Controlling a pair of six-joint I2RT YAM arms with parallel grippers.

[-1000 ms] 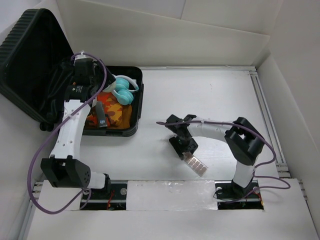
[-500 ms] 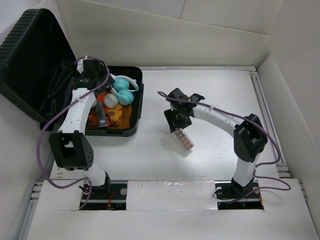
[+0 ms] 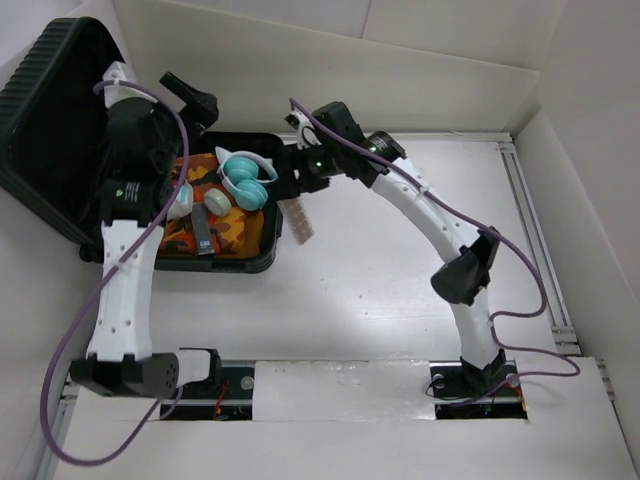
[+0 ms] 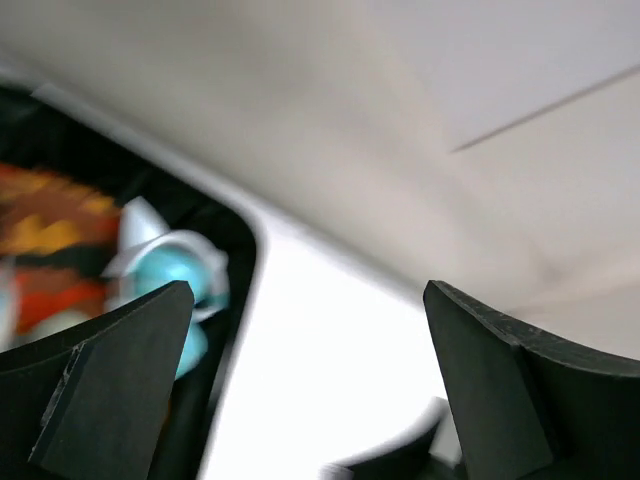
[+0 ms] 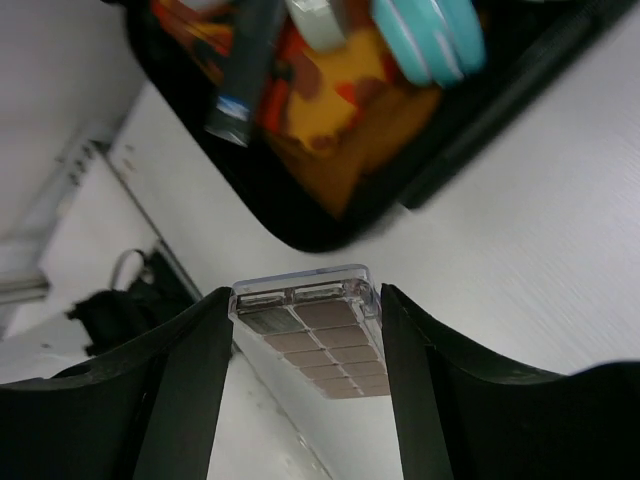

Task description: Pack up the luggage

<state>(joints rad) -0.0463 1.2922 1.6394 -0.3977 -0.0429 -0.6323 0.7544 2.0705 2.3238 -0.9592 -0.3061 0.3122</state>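
White table, walled in. The luggage lies open far left, lid up, w/ patterned cloth & teal headphones inside. My left end effector hangs above its far side, fingers spread, empty. My right end effector pinches a palette by one end, just outside the right rim. It's a thin grip: clip that rim & it could twist out onto the table.

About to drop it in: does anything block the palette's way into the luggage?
Only the right wall of the luggage, which the palette in the right gripper hangs just outside. Teal headphones fill the corner beyond it.
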